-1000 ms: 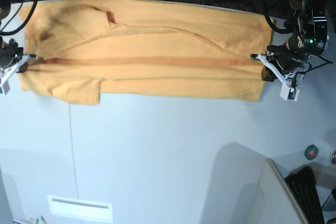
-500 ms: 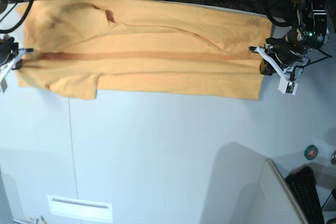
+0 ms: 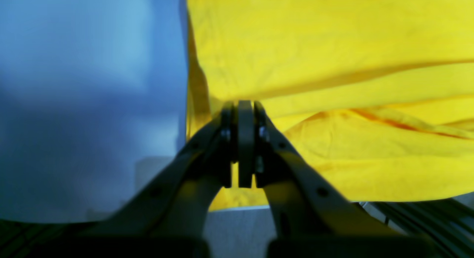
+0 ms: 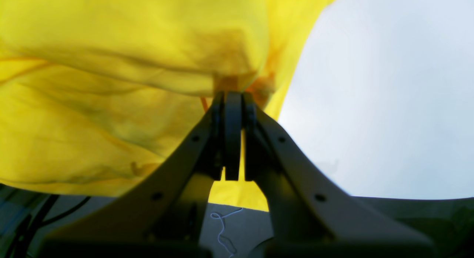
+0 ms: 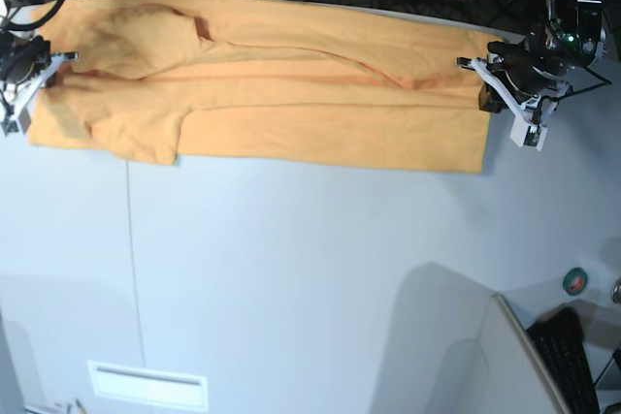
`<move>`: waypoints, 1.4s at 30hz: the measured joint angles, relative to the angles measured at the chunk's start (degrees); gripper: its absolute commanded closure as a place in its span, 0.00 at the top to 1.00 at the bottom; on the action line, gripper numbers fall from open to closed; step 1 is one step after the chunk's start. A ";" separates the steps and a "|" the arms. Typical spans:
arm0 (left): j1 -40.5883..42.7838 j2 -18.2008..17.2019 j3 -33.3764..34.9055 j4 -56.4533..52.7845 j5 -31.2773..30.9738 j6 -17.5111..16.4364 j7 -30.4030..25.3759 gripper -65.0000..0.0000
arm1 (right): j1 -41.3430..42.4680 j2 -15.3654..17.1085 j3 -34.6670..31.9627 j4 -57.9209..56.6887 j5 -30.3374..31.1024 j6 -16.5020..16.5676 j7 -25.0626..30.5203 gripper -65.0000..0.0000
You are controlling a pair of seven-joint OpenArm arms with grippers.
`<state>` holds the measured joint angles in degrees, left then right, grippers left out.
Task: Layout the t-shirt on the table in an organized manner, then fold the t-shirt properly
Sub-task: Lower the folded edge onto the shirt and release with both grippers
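Left gripper (image 5: 482, 84) sits at the right end of the t-shirt (image 5: 291, 94) in the base view, its jaws pressed together on a bunched fold of the orange-yellow cloth at the hem edge; the left wrist view shows the fabric pinched right at the tips (image 3: 244, 106). Right gripper (image 5: 44, 70) does the same at the opposite end, jaws closed on cloth near the sleeve and shoulder, with the fabric gathered at its tips (image 4: 231, 93) in the right wrist view.

Between the two grips the t-shirt lies stretched along the far side of the table (image 5: 310, 269), its long axis running straight from one gripper to the other, across the base view. A short sleeve (image 5: 146, 138) hangs toward the near side at the right gripper's end, so the neck end points toward that arm and the hem toward the left arm. A lengthwise crease runs down the middle, and the shirt looks doubled along that line.

Each arm is at its own end, neither nearer the middle. Any next pull or fold probably has to move across that long axis, toward the open near part of the table.
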<state>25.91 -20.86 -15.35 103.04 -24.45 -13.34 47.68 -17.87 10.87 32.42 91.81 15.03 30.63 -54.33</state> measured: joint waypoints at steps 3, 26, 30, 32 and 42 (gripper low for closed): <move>0.00 -0.15 0.00 -0.07 0.00 0.00 -0.07 0.00 | 0.09 0.17 0.00 0.00 0.39 -0.09 0.13 0.00; 1.25 -1.36 0.02 0.48 -0.39 0.00 3.58 0.00 | -0.13 1.77 0.20 -2.19 0.20 -0.15 -0.57 0.00; 1.40 -1.36 0.02 0.13 -0.22 0.00 3.80 0.00 | -0.09 1.75 0.20 -3.13 0.15 -0.15 -0.33 0.00; 1.25 -1.36 0.02 0.13 -0.20 0.00 3.78 0.00 | -0.09 1.75 0.22 -3.13 0.17 -0.15 -0.44 0.00; 1.33 -1.18 -1.27 0.11 -0.28 0.02 4.02 0.44 | -0.15 1.73 0.22 -2.75 0.15 -0.15 -0.76 0.45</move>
<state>27.24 -22.04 -16.62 103.15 -24.73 -13.32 51.70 -18.02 12.60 32.64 89.06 15.18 30.48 -55.09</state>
